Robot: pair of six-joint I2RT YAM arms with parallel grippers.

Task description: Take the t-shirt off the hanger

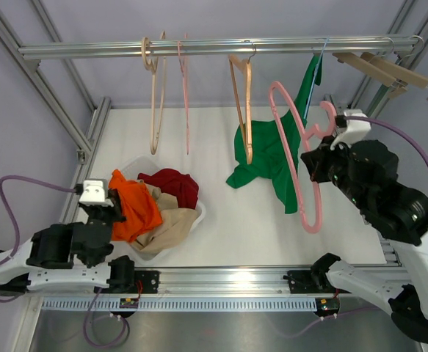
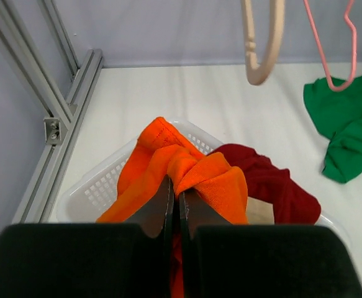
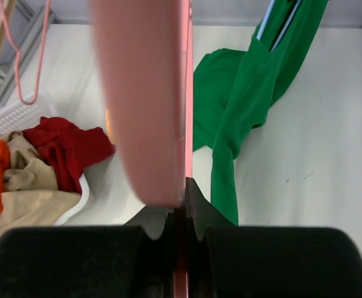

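Observation:
A green t-shirt [image 1: 269, 158] [image 3: 230, 105] trails from near the rail [image 1: 89, 51] down to the table, where its lower part lies bunched. A thin blue-and-white hanger edge shows at its top. My right gripper [image 1: 318, 158] [image 3: 182, 189] is shut on a thick pink hanger [image 1: 310, 226] [image 3: 143, 93], held off the rail in front of the shirt. Whether the pink hanger still passes through the shirt I cannot tell. My left gripper [image 1: 111, 209] [image 2: 176, 189] is shut on an orange garment [image 1: 133, 205] [image 2: 187, 167] at the white basket [image 1: 199, 213] [image 2: 100, 186].
The basket also holds a dark red garment [image 1: 173, 183] and a beige one [image 1: 166, 224]. On the rail hang a wooden hanger [image 1: 155, 103], a thin pink wire hanger [image 1: 184, 95], another wooden hanger [image 1: 243, 103] and wooden clip hangers [image 1: 390, 70]. Frame posts stand at left and right.

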